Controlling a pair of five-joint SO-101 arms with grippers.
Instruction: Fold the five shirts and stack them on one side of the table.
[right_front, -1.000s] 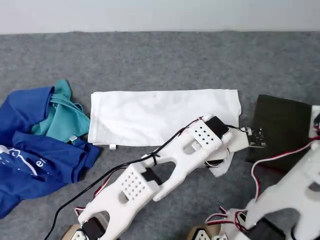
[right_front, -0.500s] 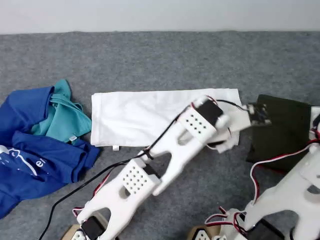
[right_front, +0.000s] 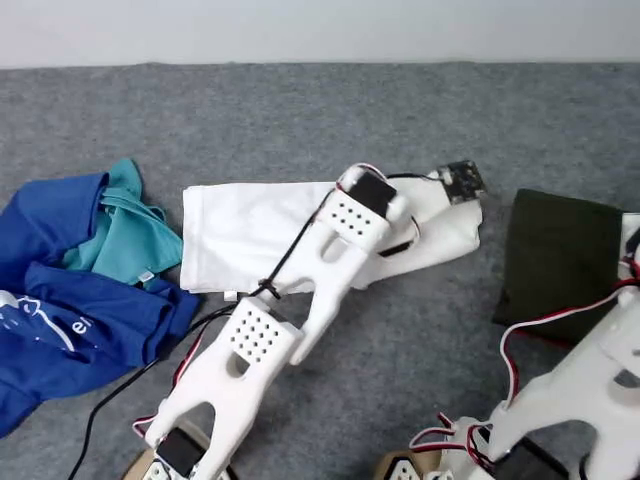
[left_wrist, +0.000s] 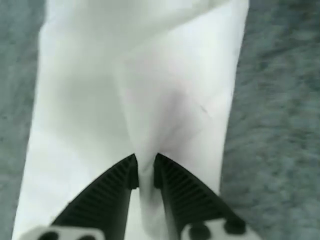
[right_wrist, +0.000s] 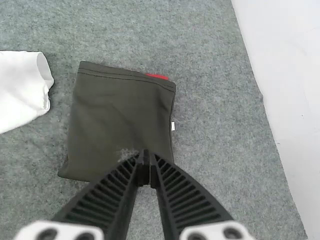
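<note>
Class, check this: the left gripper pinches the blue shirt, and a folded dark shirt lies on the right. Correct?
No: the left gripper pinches the white shirt, as the left wrist view shows. The folded dark shirt does lie on the right.

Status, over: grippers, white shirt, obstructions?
Left gripper shut on long white fabric shirt. Right gripper shut, over folded dark olive shirt. Crumpled blue and teal shirts lie clear.

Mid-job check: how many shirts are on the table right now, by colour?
White shirt: 1
Dark olive shirt: 1
Red shirt, a sliver under that one: 1
Teal shirt: 1
Blue shirt: 1
Total: 5
</note>
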